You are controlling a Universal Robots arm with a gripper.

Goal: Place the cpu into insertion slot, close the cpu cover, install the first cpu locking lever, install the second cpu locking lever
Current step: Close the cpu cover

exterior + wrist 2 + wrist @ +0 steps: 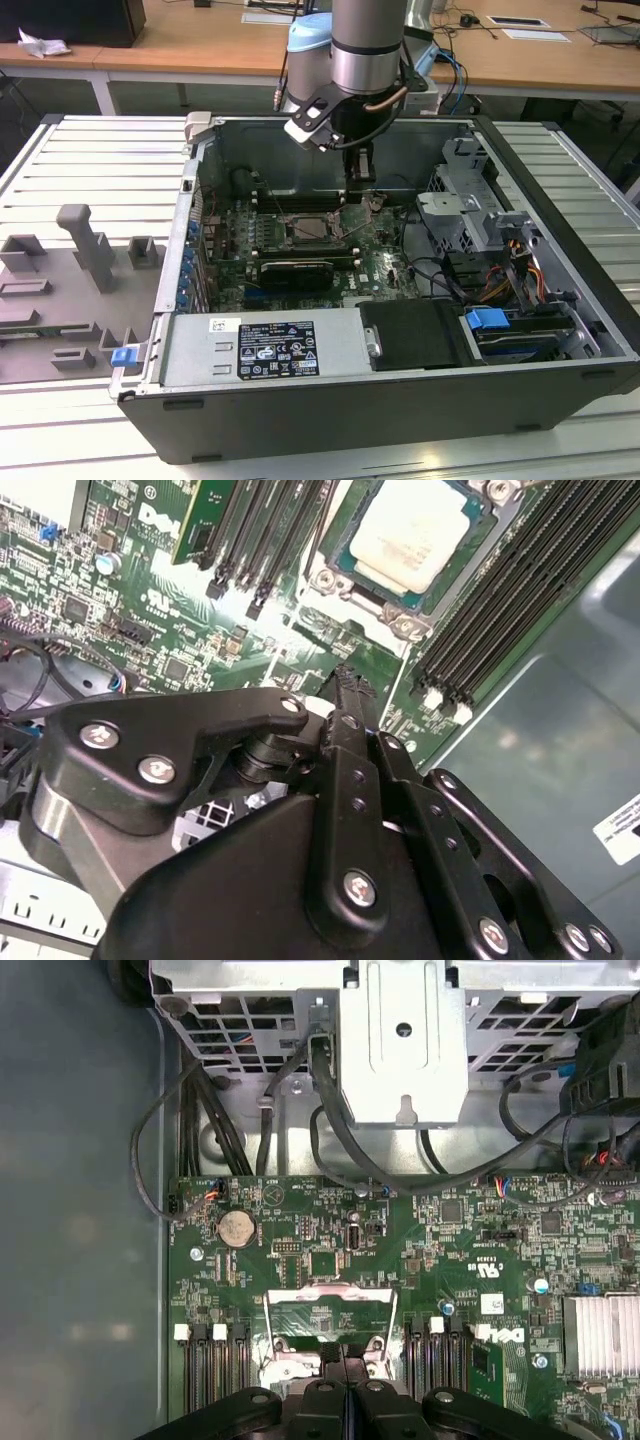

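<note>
The cpu (415, 540), a pale silver square, lies in the insertion slot (404, 623) on the green motherboard inside the open computer case. In the exterior view the slot (312, 229) is just to the exterior view's left of my gripper (360, 180). The cpu cover (300, 1290), a silver frame with a central window, is swung open away from the slot, and green board shows through its window. My gripper (345, 1355) is shut with nothing between its fingers. Its tips (345, 677) hang over the board between the cover and the slot.
Black memory slots (510, 590) flank the socket. A long black graphics card (295, 270) and the power supply (260, 345) lie nearer the case front. A metal drive cage (470, 200) and loose cables (200, 1110) crowd one side. A heat sink (600, 1335) stands nearby.
</note>
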